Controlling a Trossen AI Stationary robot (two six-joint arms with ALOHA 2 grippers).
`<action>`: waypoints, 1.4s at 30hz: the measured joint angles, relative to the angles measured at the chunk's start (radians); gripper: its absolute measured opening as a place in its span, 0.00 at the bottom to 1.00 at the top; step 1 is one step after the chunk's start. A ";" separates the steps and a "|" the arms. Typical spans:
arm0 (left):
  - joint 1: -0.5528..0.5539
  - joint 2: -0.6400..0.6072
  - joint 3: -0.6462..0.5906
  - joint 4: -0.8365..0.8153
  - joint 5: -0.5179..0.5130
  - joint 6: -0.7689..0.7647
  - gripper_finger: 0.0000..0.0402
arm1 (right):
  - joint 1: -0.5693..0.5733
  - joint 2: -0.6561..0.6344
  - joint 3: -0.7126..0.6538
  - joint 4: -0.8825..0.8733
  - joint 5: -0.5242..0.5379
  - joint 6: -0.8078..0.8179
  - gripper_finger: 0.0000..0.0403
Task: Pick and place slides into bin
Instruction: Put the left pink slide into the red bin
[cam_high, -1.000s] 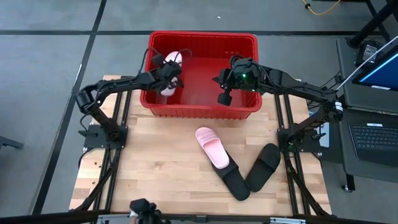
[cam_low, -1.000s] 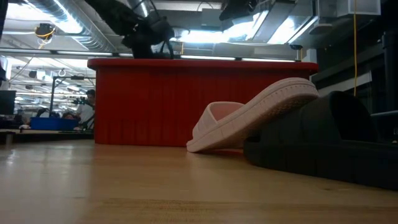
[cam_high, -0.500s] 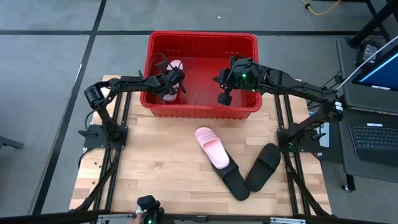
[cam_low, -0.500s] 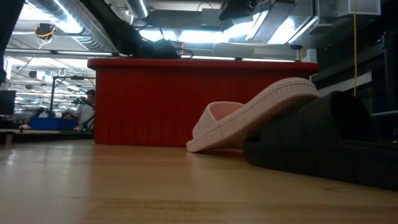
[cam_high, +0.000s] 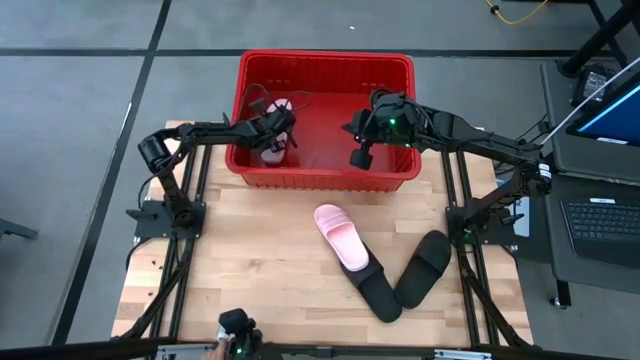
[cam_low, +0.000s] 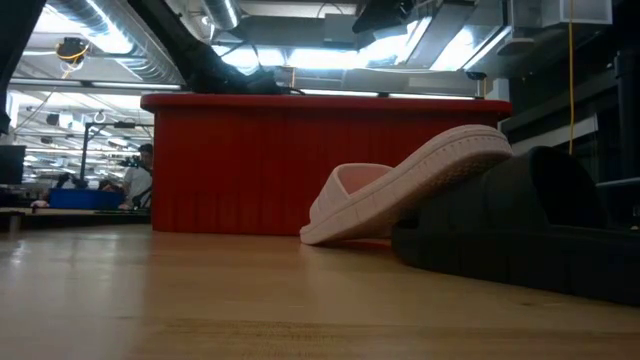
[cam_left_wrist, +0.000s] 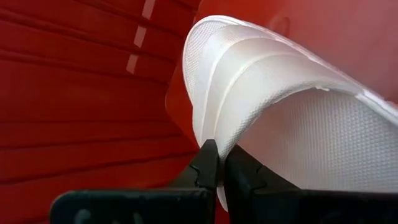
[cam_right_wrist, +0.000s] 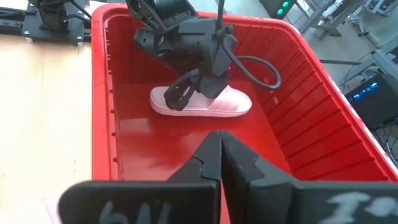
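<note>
Evidently light, springy foam: left gripper (cam_right_wrist: 186, 93) pinches pink slide (cam_right_wrist: 202, 102) by sole edge inside bin (cam_right_wrist: 298, 68); right gripper (cam_right_wrist: 219, 163) pressed together.

A wooden tabletop (cam_high: 260, 280) is standing on a grey floor (cam_high: 80, 120), and a yellow cable (cam_high: 515, 12) is lying on that floor beyond it. Beside the tabletop, an open laptop (cam_high: 600, 225) is sitting on a dark stand. In the room behind, a person (cam_low: 133, 178) is sitting near a blue box (cam_low: 75, 198).

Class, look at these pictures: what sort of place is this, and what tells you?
Probably a robotics lab or workshop: two robot arms on a metal frame at a wooden table, laptops alongside, and open ceiling ducts beyond.
</note>
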 joint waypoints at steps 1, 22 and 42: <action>0.003 0.000 0.000 -0.007 0.001 -0.004 0.01 | 0.000 0.000 0.000 0.000 0.000 0.000 0.01; 0.050 0.000 0.000 -0.065 0.051 -0.056 0.02 | 0.000 0.000 0.000 -0.007 0.000 0.000 0.01; 0.050 -0.001 0.000 -0.077 0.038 -0.082 0.23 | 0.001 0.000 0.000 -0.015 0.000 0.004 0.01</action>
